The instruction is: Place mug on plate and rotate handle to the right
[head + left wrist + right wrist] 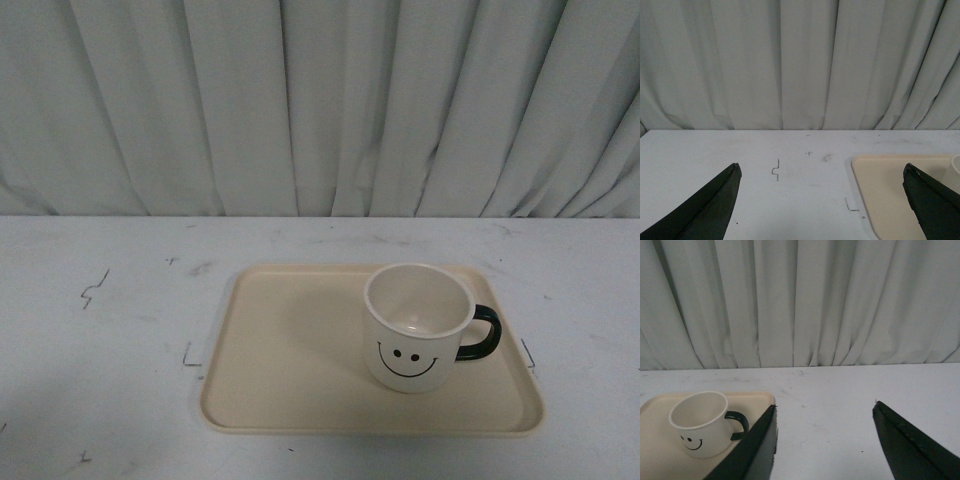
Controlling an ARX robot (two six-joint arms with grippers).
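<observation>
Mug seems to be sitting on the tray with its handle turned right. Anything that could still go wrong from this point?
The mug stands near the plate's right edge, so a nudge could slide it against the rim. The handle sticks out toward the open right gripper, whose fingers are well away; swinging that arm could clip and turn it.

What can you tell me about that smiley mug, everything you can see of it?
The mug is wide and cream-white, with a glossy look like enamel or glazed ceramic. A black smiley face is printed on the side toward the front camera. Its thick black C-shaped handle points to the robot's right. It stands upright and looks empty. It rests on the right half of the beige plate, a flat tray with a raised rim. Nothing else touches it; neither gripper holds it.
</observation>
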